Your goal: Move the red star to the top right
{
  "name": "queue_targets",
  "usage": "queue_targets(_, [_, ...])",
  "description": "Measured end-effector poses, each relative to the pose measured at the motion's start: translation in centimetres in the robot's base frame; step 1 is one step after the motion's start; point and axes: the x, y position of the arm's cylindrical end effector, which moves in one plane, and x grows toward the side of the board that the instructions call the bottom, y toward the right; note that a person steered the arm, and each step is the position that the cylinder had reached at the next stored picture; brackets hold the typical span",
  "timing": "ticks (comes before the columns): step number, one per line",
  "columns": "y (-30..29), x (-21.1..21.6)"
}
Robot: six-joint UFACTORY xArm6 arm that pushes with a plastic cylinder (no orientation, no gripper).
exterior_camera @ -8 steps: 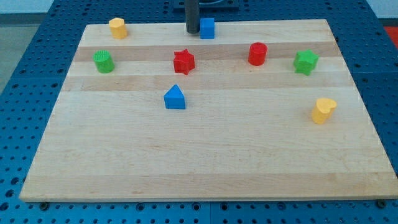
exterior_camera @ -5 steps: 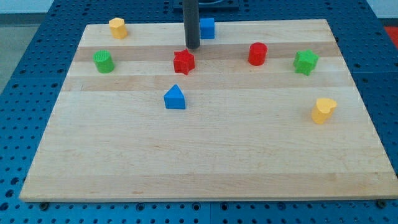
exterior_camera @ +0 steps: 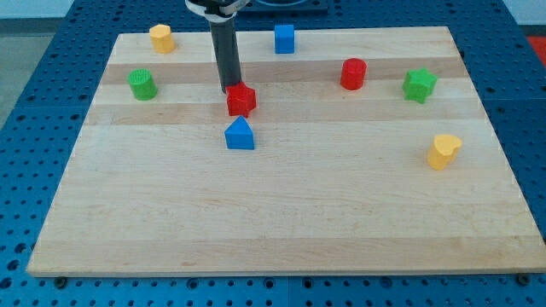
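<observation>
The red star (exterior_camera: pixel 241 100) lies left of the board's middle, in the upper half. My tip (exterior_camera: pixel 230 91) is at the star's upper left edge, touching it or nearly so. The dark rod rises from there to the view's top. A blue triangular block (exterior_camera: pixel 240 134) sits just below the star, close to it.
A wooden board (exterior_camera: pixel 281 213) carries a yellow block (exterior_camera: pixel 161 37) at top left, a green cylinder (exterior_camera: pixel 142 83) at left, a blue cube (exterior_camera: pixel 284 37) at top middle, a red cylinder (exterior_camera: pixel 352 73), a green star (exterior_camera: pixel 419 84) at right and a yellow block (exterior_camera: pixel 443 150) at lower right.
My tip came towards the viewer from beside the blue cube and moved left to the red star's upper left. The star slid down and a little left, towards the blue triangular block.
</observation>
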Motion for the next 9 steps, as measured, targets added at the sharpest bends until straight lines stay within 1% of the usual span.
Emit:
queue_targets(1, [-3.1, -1.0])
queue_targets(2, [-5.5, 0.0])
queue_targets(3, [-5.3, 3.3])
queue_targets(4, [-2.8, 5.2])
queue_targets(5, [-0.4, 4.5])
queue_targets(6, [3.0, -0.3])
queue_targets(7, [5.3, -3.3])
queue_targets(8, [0.1, 0.0])
queue_targets(9, [0.6, 3.7])
